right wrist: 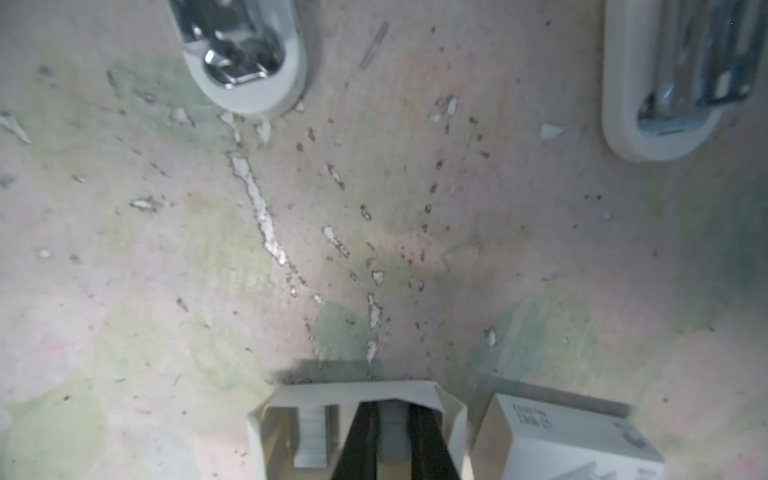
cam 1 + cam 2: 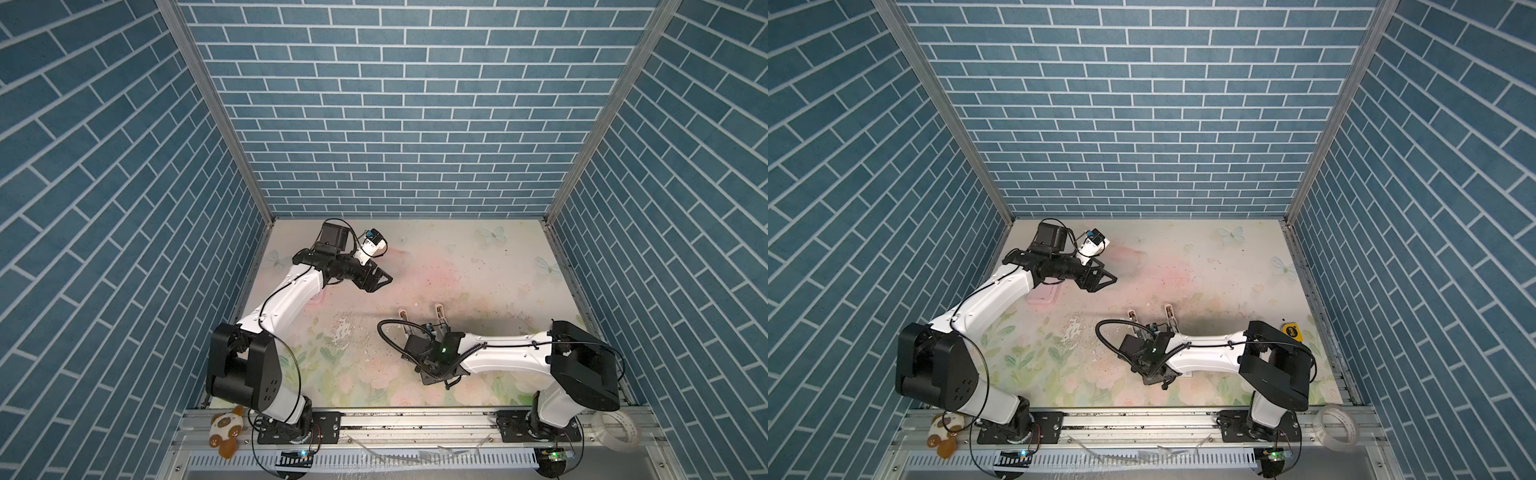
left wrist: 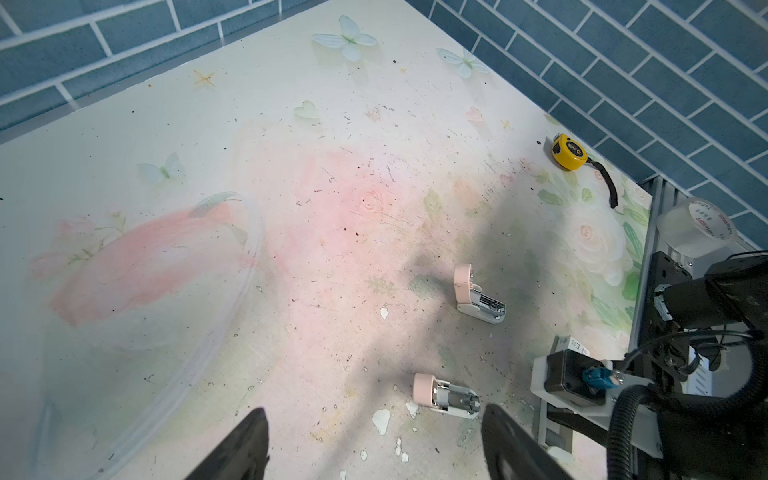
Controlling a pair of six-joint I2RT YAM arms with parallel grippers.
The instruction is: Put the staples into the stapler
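The left pincer [image 2: 382, 283] hangs above the far left of the surface [image 2: 457, 266], fingers spread wide and holding nothing. Toward the middle we find two staplers lying side by side and apart, the left stapler [image 2: 402, 315] and the right stapler [image 2: 439, 311]. Both are opened with their metal channels exposed (pink lids turned back, as the left wrist view shows).

Just on the near side of them, the right pincer [image 1: 390, 409] reaches down into a white cardboard tray [image 1: 353, 390]. Its fingers stand close together on either side of one strip of the staples [image 1: 392, 432] and appear pressed against it. We cannot tell whether that strip is lifted off the tray floor. A second strip [image 1: 311, 436] lies beside it in the same tray, untouched. A white sleeve [image 1: 573, 440] sits just beside the tray.

Further right we note a yellow tape measure [image 2: 1292, 330] near the wall and a roll of clear tape [image 2: 1338, 426] on the rail.
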